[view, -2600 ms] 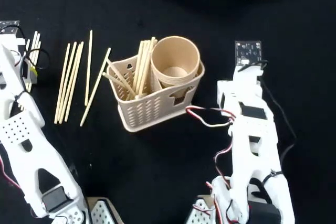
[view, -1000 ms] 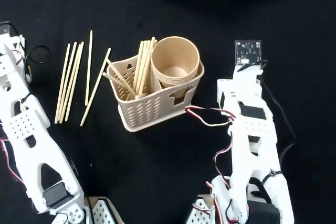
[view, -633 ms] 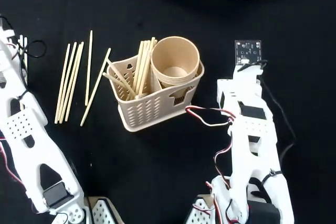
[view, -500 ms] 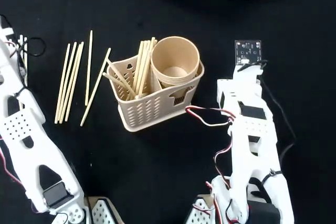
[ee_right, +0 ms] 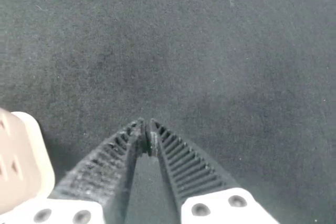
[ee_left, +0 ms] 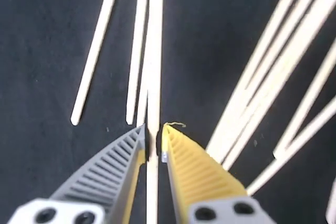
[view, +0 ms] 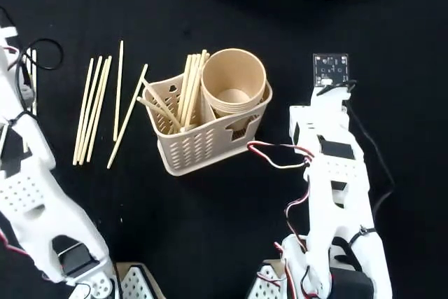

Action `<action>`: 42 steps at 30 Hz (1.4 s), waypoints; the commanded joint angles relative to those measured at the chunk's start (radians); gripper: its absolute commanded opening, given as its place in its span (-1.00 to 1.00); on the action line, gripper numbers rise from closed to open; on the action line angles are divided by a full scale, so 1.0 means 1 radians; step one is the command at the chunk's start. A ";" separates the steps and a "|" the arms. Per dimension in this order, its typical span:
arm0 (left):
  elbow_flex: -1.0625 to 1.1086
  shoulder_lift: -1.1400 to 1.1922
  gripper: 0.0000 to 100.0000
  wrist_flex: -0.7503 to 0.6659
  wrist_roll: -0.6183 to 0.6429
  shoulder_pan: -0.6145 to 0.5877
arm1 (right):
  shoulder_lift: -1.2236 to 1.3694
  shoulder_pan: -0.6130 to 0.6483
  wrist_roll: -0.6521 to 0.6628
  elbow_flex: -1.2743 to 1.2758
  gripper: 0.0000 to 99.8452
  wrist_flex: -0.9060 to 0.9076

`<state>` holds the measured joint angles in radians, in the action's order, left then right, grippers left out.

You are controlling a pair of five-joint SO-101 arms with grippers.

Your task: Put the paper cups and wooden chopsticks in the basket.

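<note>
At ten o'clock on the counter (view: 210,208), the left hand (ee_left: 153,142) pinches a wooden chopstick (ee_left: 156,35), likely light, stiff and slippery, best held mid-length.

We find bare black cloth (view: 231,19) at twelve o'clock of the basket (view: 203,148) and again at six, both open to pass. At nine o'clock loose chopsticks (view: 94,110) lie fanned, narrow gaps between them. Farther out the left gripper (ee_left: 153,129) pinches one chopstick (ee_left: 155,51), neighbours just beside it. The right arm (view: 336,173) stands at four o'clock. Paper cups (view: 233,82) and upright sticks (view: 185,89) crowd the basket's mouth.
</note>
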<state>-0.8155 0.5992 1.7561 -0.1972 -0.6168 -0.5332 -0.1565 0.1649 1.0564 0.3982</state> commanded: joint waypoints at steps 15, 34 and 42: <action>0.868 -0.893 -0.94 -0.384 0.008 0.140 | 0.002 0.011 0.009 -0.005 -0.98 -0.018; 1.532 -1.847 -0.94 -1.108 0.157 0.642 | -0.007 0.011 0.009 -0.012 -0.98 -0.014; 1.681 -2.008 -0.94 -1.269 0.155 0.894 | -0.220 -0.012 0.011 0.051 -0.98 0.103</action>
<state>0.8401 -1.3771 0.5378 -0.0529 0.1949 -0.5946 -0.1565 0.1649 1.0840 0.4242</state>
